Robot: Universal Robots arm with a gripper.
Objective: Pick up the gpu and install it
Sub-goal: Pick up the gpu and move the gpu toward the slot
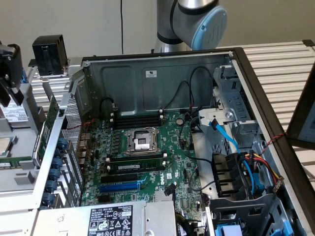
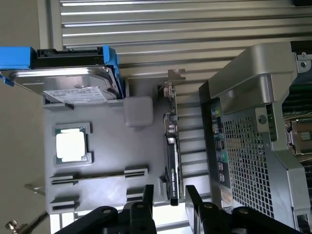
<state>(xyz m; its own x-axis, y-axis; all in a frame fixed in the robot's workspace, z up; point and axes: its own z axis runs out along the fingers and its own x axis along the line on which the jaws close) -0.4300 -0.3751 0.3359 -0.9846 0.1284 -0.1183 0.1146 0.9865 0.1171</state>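
The gpu (image 2: pixel 171 161) stands on edge in the grey parts tray (image 2: pixel 112 161), a thin green and black card with its silver bracket (image 2: pixel 173 78) at the far end. My gripper (image 2: pixel 169 196) is open, and the card's near end sits below the two black fingers (image 2: pixel 146 195), still clear of them. In the exterior view the gpu (image 1: pixel 51 114) shows as a green card upright beside the case's rear wall. The arm's black wrist end (image 1: pixel 9 69) hangs above it at that view's left edge.
The open PC case (image 1: pixel 162 64) holds the green motherboard (image 1: pixel 147 147) with a blue slot (image 1: pixel 120 187). The tray carries a hard drive in a blue frame (image 2: pixel 73 80) and a CPU chip (image 2: pixel 71 145). The perforated case rear (image 2: pixel 243 156) stands close beside the gpu.
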